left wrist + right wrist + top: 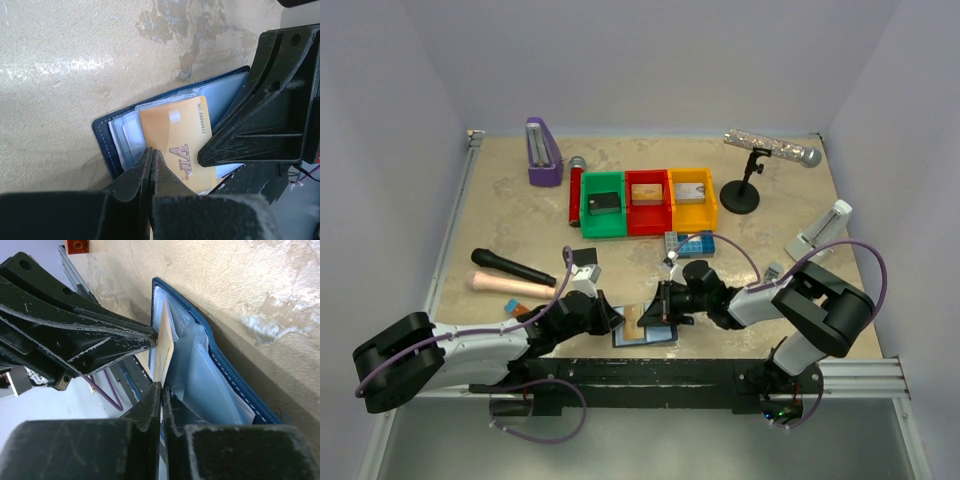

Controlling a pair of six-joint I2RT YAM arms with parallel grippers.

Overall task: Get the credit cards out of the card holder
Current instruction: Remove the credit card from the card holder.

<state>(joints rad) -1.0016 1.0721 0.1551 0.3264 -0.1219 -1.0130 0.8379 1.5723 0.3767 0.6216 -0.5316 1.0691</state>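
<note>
The holder point(101, 134) lay open on the table point(60, 75), close to the near edge and between the two arms (in the top view it sat just ahead of their bases). Its navy cover was underneath and its pale pockets point(125, 132) faced up. A gold card point(172, 132), marked VIP with a number along one side, stuck partly out of the pockets and lay tilted across them.

The left gripper point(152, 154) was clenched, its fingers pressed together with nothing between them. Its tips were down at the card's edge, where the card met the pockets (whether they bore on the card or on the pocket could not be told).

The right gripper point(161, 389) reached in from the opposite side. Its fingers were closed to a slit on the gold card's free end, grasping it. In the right wrist view the card showed edge-on as a thin pale line running from between those fingers past the left gripper's tip, which was beside its middle. The holder's blue wall stood just beside the card, with the pocket flaps bulging between them.

Farther back stood three bins point(649, 203) in a row, green, red and yellow. A blue brick plate point(690, 243) lay just in front of the yellow one. A silver mic point(772, 149) sat on a stand at the back right, and a black mic point(515, 268) lay well to the left.
</note>
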